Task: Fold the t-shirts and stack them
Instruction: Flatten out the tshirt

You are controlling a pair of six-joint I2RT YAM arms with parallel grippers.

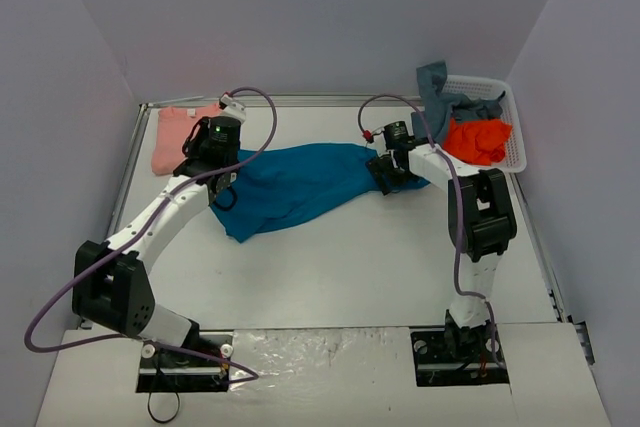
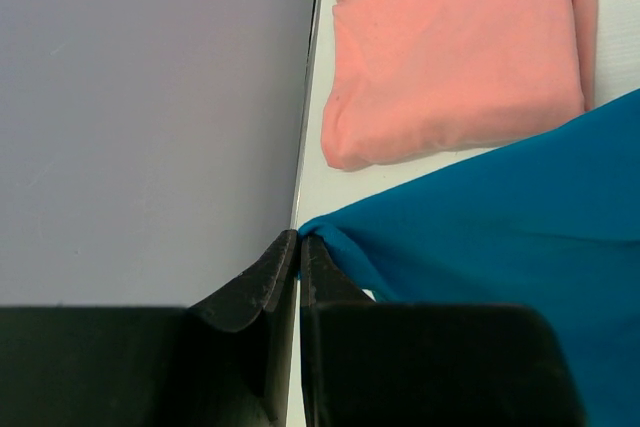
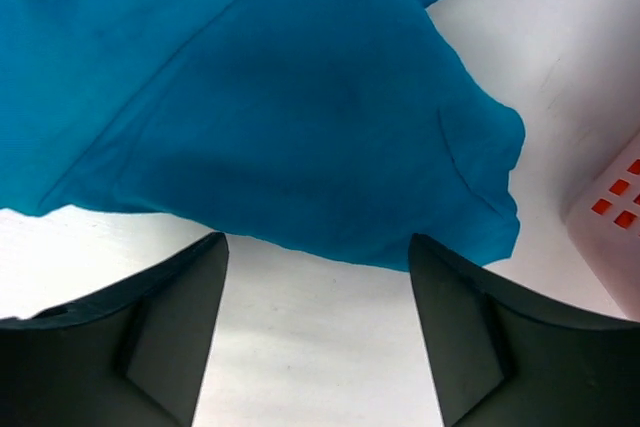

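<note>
**Top view.** A white surface [image 1: 350, 267] was edged by a metal rail [image 1: 128, 182] and closed on three sides by plain lavender walls [image 1: 300, 17]. A glossy sheet [image 1: 320, 345] covered its near edge at 6 o'clock, where both arm bases were bolted. Purple cables [image 1: 60, 317] looped along each arm.

The teal-blue t-shirt [image 1: 300, 182] lay spread and rumpled across the middle of the surface, running from 9 toward 2 o'clock. The salmon-pink t-shirt [image 1: 172, 139], folded flat, lay in the far corner at 10 o'clock, near the rail. At 2 o'clock a white lattice basket [image 1: 517, 147] stood beside the right wall. It held the orange t-shirt [image 1: 478, 139] and the grey-blue t-shirt [image 1: 435, 87], which hung over its left rim.

**Left wrist view.** The left hand [image 1: 222, 185] sat at the 9 o'clock end of the teal cloth. Its fingers [image 2: 265, 287] were pressed together, pinching a corner of that shirt, with the pink shirt just beyond toward 12 o'clock.

**Right wrist view.** The right hand [image 1: 392, 175] was at the 3 o'clock end. Its fingers [image 3: 170, 327] were spread wide over the edge of the teal cloth and the bare surface. A corner of the basket showed at 3 o'clock.
</note>
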